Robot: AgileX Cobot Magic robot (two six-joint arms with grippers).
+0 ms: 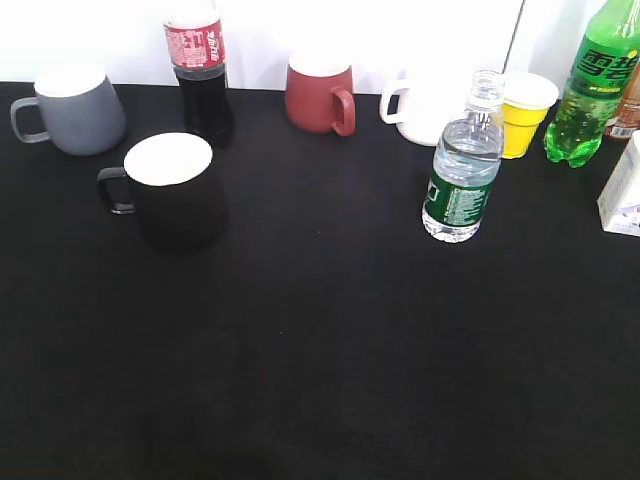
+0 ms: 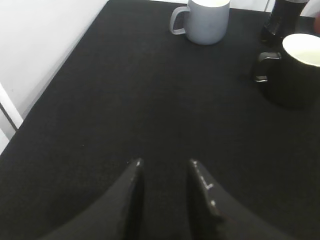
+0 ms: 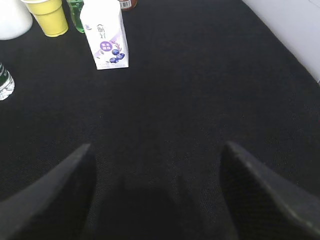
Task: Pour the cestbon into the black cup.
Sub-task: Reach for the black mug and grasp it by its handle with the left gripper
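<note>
The water bottle (image 1: 461,168) is standing upright and capless on the black table (image 1: 330,340), its long axis vertical, so a grasp would have to come in from the side across its body. Taking the bottle as the landmark: the black cup (image 1: 175,190) is sitting well apart to its left, mouth up, handle pointing away from the bottle. Behind the bottle a yellow cup (image 1: 525,112) and a white mug (image 1: 420,105) are standing near it, with a tall green soda bottle (image 1: 592,85) further to its right and a milk carton (image 1: 622,188) to its right at the table's edge. A dark red mug (image 1: 320,95), a cola bottle (image 1: 198,65) and a grey mug (image 1: 72,108) are lining the back, left of the bottle.

Neither arm is showing in the exterior view. The right gripper (image 3: 157,165) is hanging well above bare table with its fingers spread wide and nothing between them; the bottle's base is just peeking in at the left edge of the right wrist view (image 3: 5,84), ahead and to the gripper's left. The left gripper (image 2: 165,167) is holding its fingers only a little apart, empty, with the black cup ahead to its right.

The right arm is looking nearer the bottle, so it seems the natural one to reach forward and leftward for it.
</note>
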